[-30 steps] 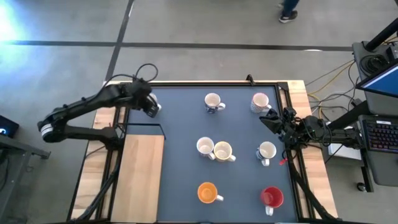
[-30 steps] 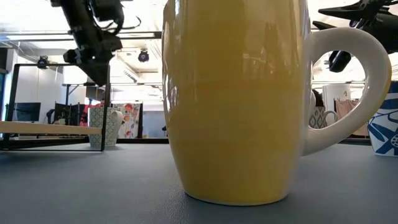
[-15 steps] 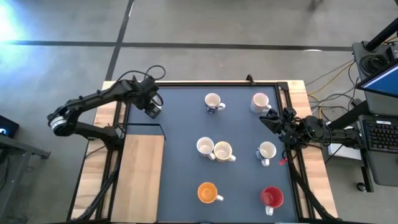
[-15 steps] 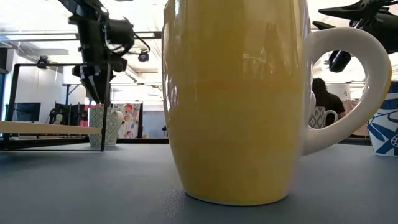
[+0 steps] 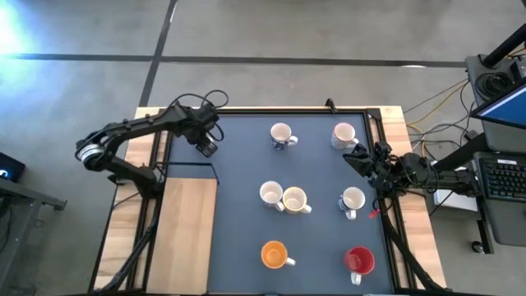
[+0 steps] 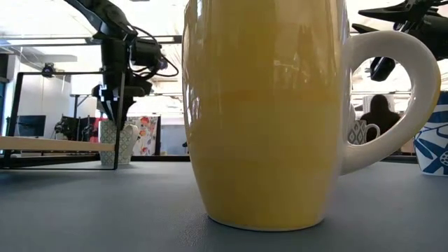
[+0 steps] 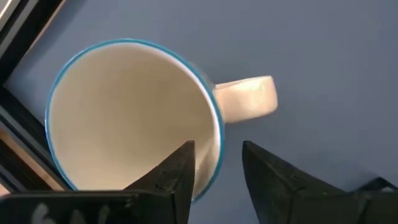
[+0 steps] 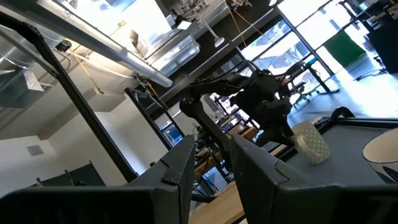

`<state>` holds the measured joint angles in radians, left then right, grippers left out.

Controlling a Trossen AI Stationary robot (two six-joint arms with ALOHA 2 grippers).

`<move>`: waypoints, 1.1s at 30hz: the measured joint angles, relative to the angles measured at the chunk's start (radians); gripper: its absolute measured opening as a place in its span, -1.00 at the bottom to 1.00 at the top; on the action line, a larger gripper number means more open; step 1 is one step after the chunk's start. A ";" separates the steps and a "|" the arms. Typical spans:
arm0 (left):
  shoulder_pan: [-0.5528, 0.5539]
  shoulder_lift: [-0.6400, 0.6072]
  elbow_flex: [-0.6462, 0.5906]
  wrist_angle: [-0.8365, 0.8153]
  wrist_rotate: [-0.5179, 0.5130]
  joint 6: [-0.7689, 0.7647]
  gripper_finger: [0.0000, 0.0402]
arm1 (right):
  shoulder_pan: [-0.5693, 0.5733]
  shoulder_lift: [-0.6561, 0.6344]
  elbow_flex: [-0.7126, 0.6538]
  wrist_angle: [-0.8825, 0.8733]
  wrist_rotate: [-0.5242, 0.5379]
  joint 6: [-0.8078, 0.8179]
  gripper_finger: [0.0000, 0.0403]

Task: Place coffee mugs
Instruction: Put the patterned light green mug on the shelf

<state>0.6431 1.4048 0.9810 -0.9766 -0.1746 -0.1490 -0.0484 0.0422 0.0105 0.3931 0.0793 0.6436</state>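
Movement is all on the left: the left pincer has come down near the counter's left edge and now hangs over a blue-rimmed mug, fingers apart astride its rim, not clenched. Judging by that, a pickup comes next. Right pincer waits by the right edge, parted, holding nothing.

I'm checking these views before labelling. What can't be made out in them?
- Low view: the big yellow ceramic mug fills the middle and hides most of the table's other mugs.
- High view: the left pincer covers the blue-rimmed white mug under it.
- Right wrist view: the cream mug rim is cut off by the edge.
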 joint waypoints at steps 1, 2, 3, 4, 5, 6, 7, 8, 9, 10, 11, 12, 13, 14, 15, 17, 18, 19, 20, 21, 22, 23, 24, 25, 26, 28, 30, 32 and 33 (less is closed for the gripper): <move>0.001 0.003 0.000 0.001 0.000 0.002 -0.47 | 0.000 0.000 0.000 0.000 0.000 0.000 -0.54; 0.002 0.006 0.000 0.000 -0.001 0.005 -0.50 | 0.000 0.000 0.000 0.000 0.000 0.000 -0.54; 0.004 0.008 -0.001 0.001 -0.001 0.006 -0.54 | 0.000 0.000 0.000 0.000 0.000 0.000 -0.54; 0.008 0.009 -0.001 0.001 -0.001 0.007 -0.58 | 0.000 0.000 0.000 0.000 0.000 0.000 -0.54; 0.010 0.010 -0.001 0.001 0.000 0.007 -0.62 | 0.000 0.000 0.000 0.000 0.000 0.000 -0.54; 0.012 0.011 -0.001 0.001 0.000 0.007 -0.67 | 0.000 0.000 0.000 0.000 0.000 0.000 -0.54; 0.014 0.011 -0.001 0.003 0.003 0.008 -0.72 | 0.000 0.000 0.000 0.000 0.000 0.000 -0.54; 0.014 0.011 -0.001 0.005 0.002 0.008 -0.77 | 0.000 0.000 0.000 0.000 0.000 0.000 -0.54; 0.014 0.011 -0.001 0.005 0.001 0.008 -0.83 | 0.000 0.000 0.000 0.000 0.000 0.000 -0.54; 0.014 0.011 -0.001 0.005 0.001 0.007 -0.89 | 0.000 0.000 0.000 0.000 0.000 0.000 -0.54; 0.014 0.011 -0.001 0.003 0.005 0.002 -0.94 | 0.000 0.000 0.000 0.000 0.000 0.000 -0.54; 0.014 0.011 -0.002 -0.003 0.008 0.001 -0.96 | 0.000 0.000 0.000 0.000 0.000 0.000 -0.54; 0.014 0.009 -0.002 -0.002 0.009 0.000 -0.96 | 0.000 0.000 0.000 0.000 0.000 0.000 -0.54; 0.014 0.008 -0.002 0.000 0.010 0.000 -0.95 | 0.000 0.000 0.000 0.000 0.000 0.000 -0.54; 0.013 0.007 -0.002 0.000 0.010 -0.001 -0.94 | 0.000 0.000 0.000 0.000 0.000 0.000 -0.54; 0.013 0.000 -0.002 0.000 0.011 -0.010 -0.94 | 0.000 0.000 0.000 0.000 0.000 0.000 -0.54; 0.013 -0.005 -0.002 0.001 0.011 -0.015 -0.95 | 0.000 0.000 0.000 0.000 0.000 0.000 -0.54; 0.013 -0.011 -0.002 0.002 0.011 -0.016 -0.96 | 0.000 0.000 0.000 0.000 0.000 0.000 -0.54; 0.013 -0.017 0.000 0.002 0.011 -0.017 -0.97 | 0.000 0.000 0.000 0.000 0.000 0.000 -0.54; 0.012 -0.026 0.003 0.002 0.012 -0.017 -0.97 | 0.000 0.000 0.000 0.000 0.000 0.000 -0.54; 0.012 -0.035 0.005 0.005 0.019 -0.020 -0.97 | 0.000 0.000 0.000 0.000 0.000 0.000 -0.54; 0.012 -0.045 0.007 0.008 0.034 -0.024 -0.97 | 0.000 0.000 0.000 0.000 0.000 0.000 -0.54; 0.012 -0.055 0.008 0.009 0.050 -0.028 -0.97 | 0.000 0.000 0.000 0.000 0.000 0.000 -0.54; 0.011 -0.064 0.009 0.007 0.061 -0.034 -0.97 | 0.000 0.000 0.000 0.000 0.000 0.000 -0.54; 0.009 -0.074 0.009 0.006 0.065 -0.041 -0.97 | 0.000 0.000 0.000 0.000 0.000 0.000 -0.54; -0.003 -0.099 0.010 0.008 0.065 -0.055 -0.97 | 0.000 0.000 0.000 0.000 0.000 0.000 -0.54; -0.015 -0.127 0.010 0.012 0.071 -0.063 -0.97 | 0.000 0.000 0.000 0.000 0.000 0.000 -0.54; -0.031 -0.155 0.010 0.031 0.080 -0.070 -0.97 | 0.000 0.000 0.000 0.000 0.000 0.000 -0.54; -0.041 -0.170 0.010 0.045 0.085 -0.071 -0.97 | 0.000 0.000 0.000 0.000 0.000 0.000 -0.54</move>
<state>0.6019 1.2348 0.9909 -0.9312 -0.0893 -0.2195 -0.0486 0.0422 0.0105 0.3934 0.0795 0.6437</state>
